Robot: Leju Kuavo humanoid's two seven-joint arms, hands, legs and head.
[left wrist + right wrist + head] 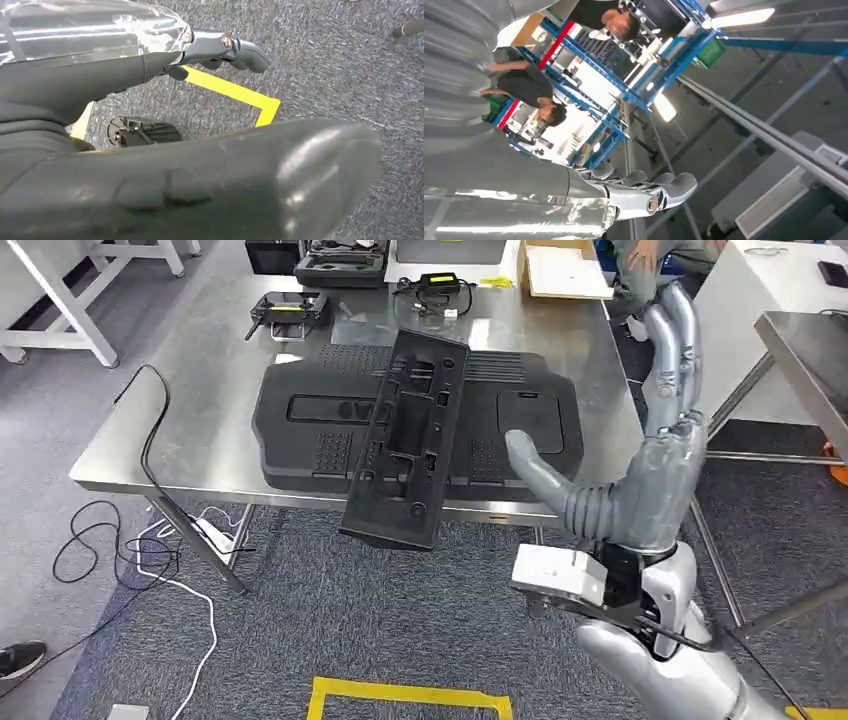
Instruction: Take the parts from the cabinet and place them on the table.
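You are looking down on a stainless steel table standing on blue-grey carpet. A black cable drapes over the table's near left edge, and more black and white cables trail across the floor beside a white power strip. Yellow tape marks a rectangle on the carpet in front of you. White table legs stand at far left, and a second steel table sits at right. Overhead you have blue metal racking, grey ceiling beams and bright strip lights. Two people are by the racking.
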